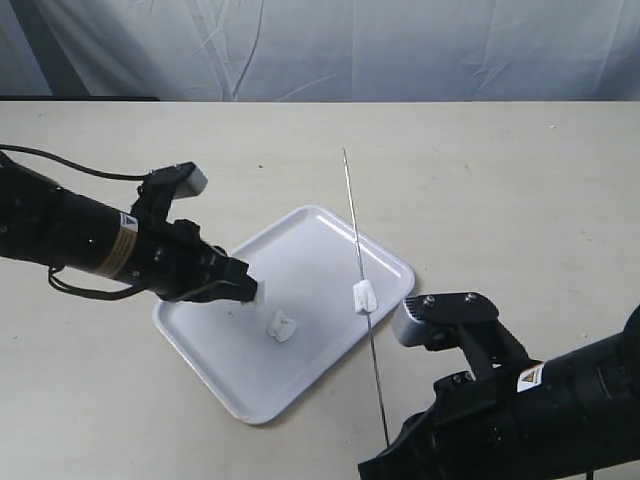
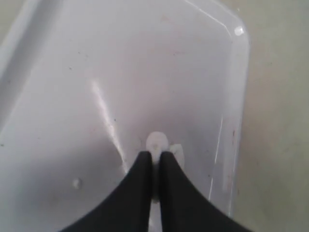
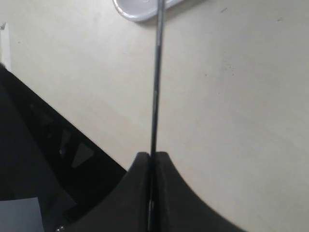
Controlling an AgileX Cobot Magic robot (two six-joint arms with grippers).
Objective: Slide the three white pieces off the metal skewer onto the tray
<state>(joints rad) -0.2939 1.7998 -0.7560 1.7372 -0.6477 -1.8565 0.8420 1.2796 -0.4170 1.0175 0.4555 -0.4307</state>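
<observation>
The white tray [image 1: 310, 250] lies at the table's middle. The metal skewer [image 1: 358, 240] slants across the tray's right corner, with one white piece [image 1: 363, 297] threaded on it above the rim. My right gripper [image 1: 388, 447] is shut on the skewer's near end; in the right wrist view the skewer [image 3: 155, 87] runs out from between the closed fingers of the right gripper [image 3: 153, 154]. My left gripper [image 1: 250, 290] hovers over the tray's left part, shut on a white piece [image 2: 157, 142]. Another white piece [image 1: 283, 327] lies on the tray, also seen as the piece [image 2: 176, 152] just past the left gripper [image 2: 154, 155].
The table [image 1: 500, 180] is beige, with a grey cloth [image 1: 350, 50] hanging behind it. A black cable [image 1: 70, 170] trails from the left arm. In the right wrist view the table's edge [image 3: 72, 128] drops to a dark area beside the gripper, and the tray's corner [image 3: 140, 10] shows at the far end.
</observation>
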